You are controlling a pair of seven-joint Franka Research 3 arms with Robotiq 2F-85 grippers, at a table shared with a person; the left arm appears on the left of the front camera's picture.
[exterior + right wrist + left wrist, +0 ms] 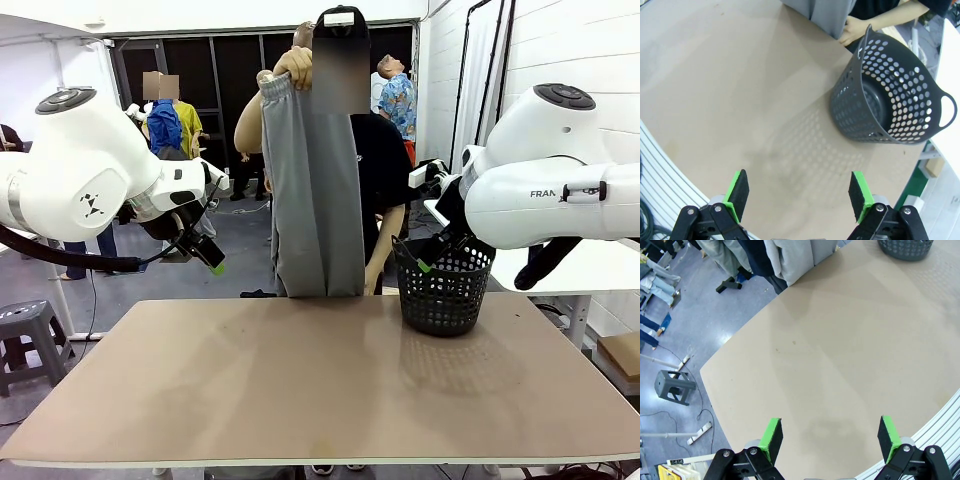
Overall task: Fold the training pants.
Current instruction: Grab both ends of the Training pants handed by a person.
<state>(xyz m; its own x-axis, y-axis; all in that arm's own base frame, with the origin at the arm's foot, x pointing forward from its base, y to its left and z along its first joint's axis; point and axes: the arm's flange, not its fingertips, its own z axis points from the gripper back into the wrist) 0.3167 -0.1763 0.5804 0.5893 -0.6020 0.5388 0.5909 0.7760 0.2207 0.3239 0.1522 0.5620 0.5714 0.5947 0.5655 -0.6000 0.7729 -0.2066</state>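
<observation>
Training pants (312, 210), light grey, hang full length at the desk's (300, 390) 12 o'clock edge, waistband up. A person's hand (295, 65) holds them aloft by the gathered waist, and the leg ends come down about to the far rim of the desk; from here I cannot tell whether they touch it.

Over at 9 o'clock, off the desk, a grey stool (25, 330) stands on the floor. The left pincer (207, 255) hovers in the air near the desk's 10 o'clock corner, pointing down and inward. Its own camera has the left pincer (830, 434) with both green pads spread wide apart and nothing between them, bare brown desk (840, 350) below, and the pants (795, 255) at 11 o'clock of that picture.

Right of the pants, at about 2 o'clock on the desk, sits a black mesh basket (445, 295), upright. The person's other hand (852, 30) rests at the desk edge between the hanging cloth (825, 10) and the basket's wall (860, 100).

The right pincer (432, 255) hangs in the air just short of the basket, on its near side. From the wrist, the right pincer (799, 191) stands wide open too, gripping nothing, with the basket at its 1 o'clock.
</observation>
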